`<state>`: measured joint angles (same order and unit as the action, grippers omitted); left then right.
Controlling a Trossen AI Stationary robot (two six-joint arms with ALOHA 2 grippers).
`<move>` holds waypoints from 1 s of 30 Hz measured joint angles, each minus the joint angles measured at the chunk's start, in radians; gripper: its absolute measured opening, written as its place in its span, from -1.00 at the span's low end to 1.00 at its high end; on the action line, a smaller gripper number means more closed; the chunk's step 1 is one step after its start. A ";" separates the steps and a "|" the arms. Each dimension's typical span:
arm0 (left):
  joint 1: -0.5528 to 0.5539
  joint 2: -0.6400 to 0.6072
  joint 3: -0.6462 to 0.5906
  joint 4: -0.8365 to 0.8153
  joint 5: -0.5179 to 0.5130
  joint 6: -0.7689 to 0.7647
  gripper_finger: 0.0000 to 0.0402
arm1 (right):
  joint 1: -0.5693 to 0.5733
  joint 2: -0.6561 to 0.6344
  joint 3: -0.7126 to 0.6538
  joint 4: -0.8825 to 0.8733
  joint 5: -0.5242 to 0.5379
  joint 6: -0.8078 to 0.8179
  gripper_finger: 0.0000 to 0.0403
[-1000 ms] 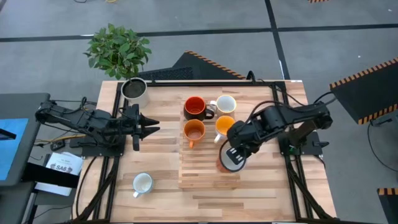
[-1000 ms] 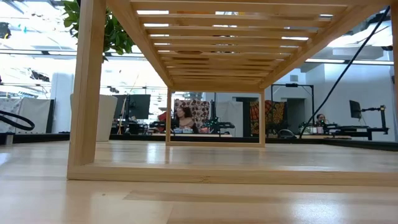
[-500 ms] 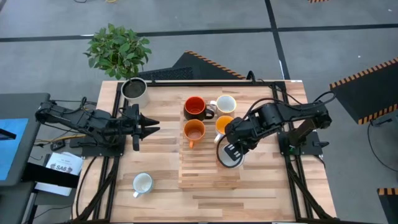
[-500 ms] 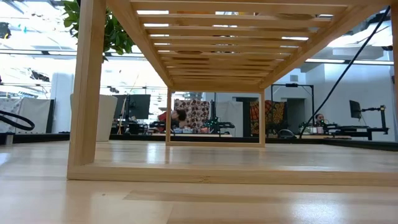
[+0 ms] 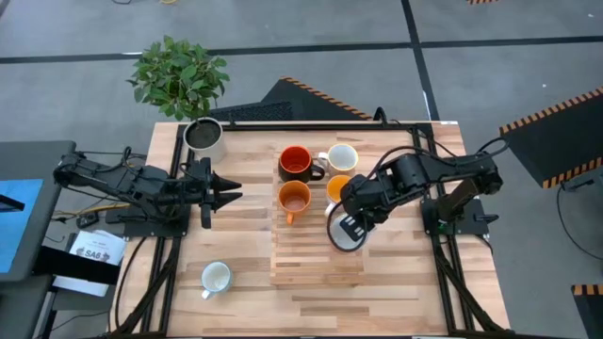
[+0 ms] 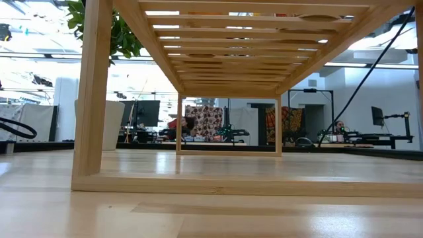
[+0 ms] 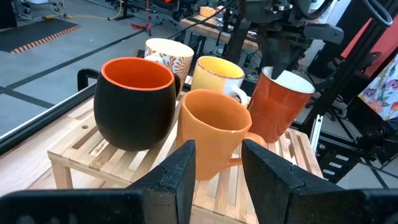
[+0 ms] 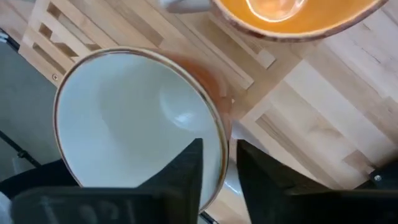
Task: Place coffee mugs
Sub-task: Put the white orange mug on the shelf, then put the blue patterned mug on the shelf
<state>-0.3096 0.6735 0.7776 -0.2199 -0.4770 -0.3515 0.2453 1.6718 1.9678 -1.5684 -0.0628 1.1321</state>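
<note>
On the slatted wooden rack point(image 5: 316, 264) at the middle of the table point(image 5: 245, 282), four mugs are grouped at the far end: a red mug with dark outside point(image 5: 296, 163), a patterned white mug point(image 5: 341, 156), an orange mug point(image 5: 295, 197) and a yellow-lined mug point(image 5: 337, 187) partly covered by the right arm. A fifth mug, rust-orange outside and white inside point(image 7: 281, 102), is let go at its rim by the right gripper point(image 5: 350, 229), one finger inside the wall and one outside, as is seen in the right wrist view point(image 8: 134, 127). This mug stands upright, just beside the orange mug, at the right edge of the rack. A white mug point(image 5: 216, 278) is left apart on the table near its front left corner. A pale pot with dark soil point(image 5: 203, 136) is set at the far left corner. The left gripper point(image 5: 229, 194) is held over the table left of the rack, its fingers point(image 7: 180, 174) slightly spread and nothing between them.
</note>
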 joint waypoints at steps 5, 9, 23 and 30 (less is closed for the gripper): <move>0.000 0.000 0.000 -0.001 0.000 0.000 -0.43 | -0.015 -0.008 0.002 -0.001 0.013 -0.040 -0.15; 0.000 0.000 0.000 -0.003 0.000 0.000 -0.43 | -0.035 -0.028 0.036 -0.001 0.023 -0.076 -0.01; 0.000 0.000 0.000 -0.008 0.008 -0.019 -0.43 | 0.146 -0.256 -0.156 -0.002 0.277 -0.069 0.07; 0.000 0.000 0.000 -0.007 0.024 -0.028 -0.43 | 0.329 -0.470 -0.432 0.070 0.608 0.188 0.07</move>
<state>-0.3099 0.6734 0.7776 -0.2268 -0.4531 -0.3794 0.5738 1.2017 1.5361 -1.4980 0.5456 1.3201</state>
